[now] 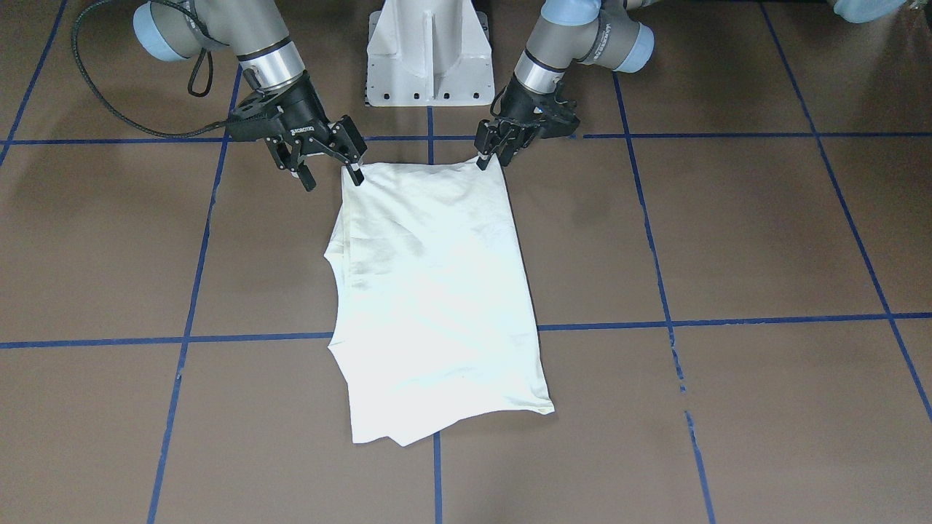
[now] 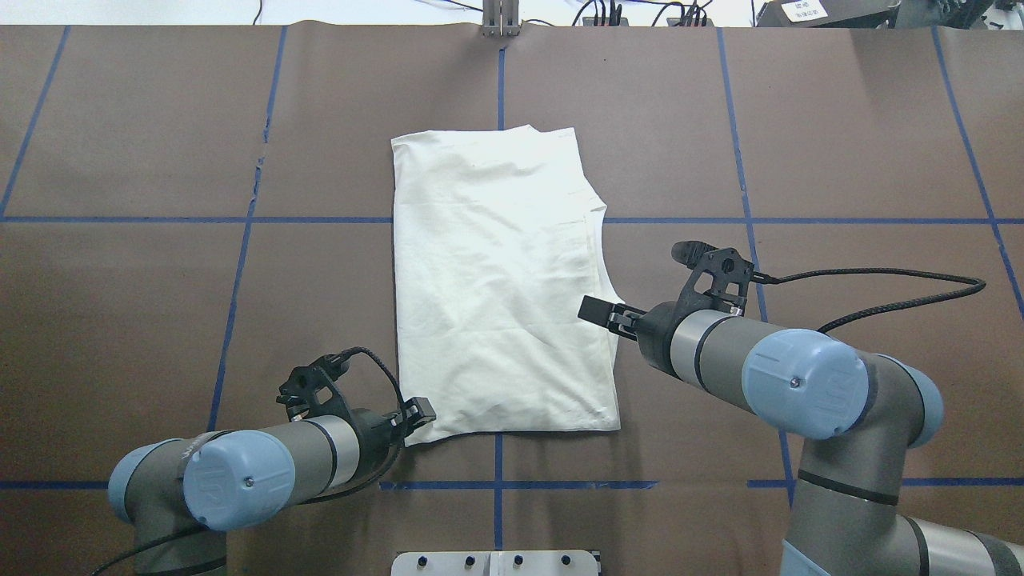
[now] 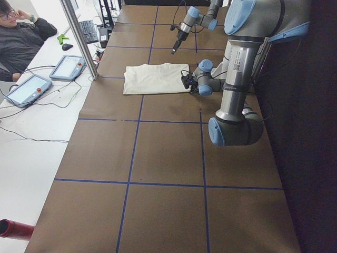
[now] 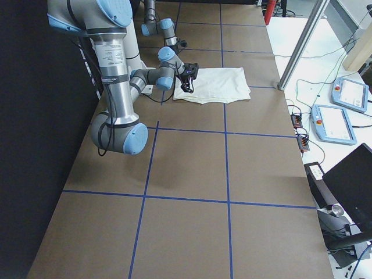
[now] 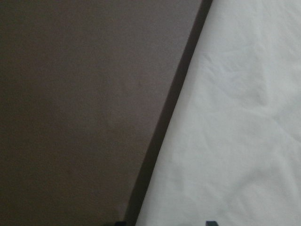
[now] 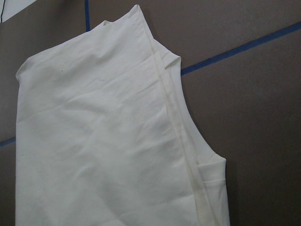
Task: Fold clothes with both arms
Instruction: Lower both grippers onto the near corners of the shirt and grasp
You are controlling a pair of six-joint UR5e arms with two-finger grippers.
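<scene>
Fold half done: the cream T-shirt (image 2: 496, 280) lies flat on the brown bench (image 2: 160, 320) as a long, narrow rectangle. Its sleeves are tucked in and its print is hidden, so the side folds look finished. A crosswise fold, bringing one short end over the other, appears to be what is left.

The left pincer (image 2: 420, 412) sits low at the shirt's near corner. Its tips are slightly apart, the cloth edge runs just ahead of them, and nothing is gripped. The right pincer (image 1: 333, 180) is spread wide and holds nothing. One fingertip is above the shirt's right edge, well in from the near corner, and the rest of the garment stretches away beyond both tools. That pincer rides well above the cloth.

Behind the pincers stands the white pedestal (image 1: 428, 51), and a black cable (image 2: 880, 280) trails from the right wrist. Well off past the shirt's far end, a seated person (image 3: 21, 37), two handheld control panels (image 3: 68, 66) and a metal post (image 3: 79, 37) line the operators' side. Nothing lies in the way of the fold, though uneven layers along the shirt's right edge could slip when lifted.
</scene>
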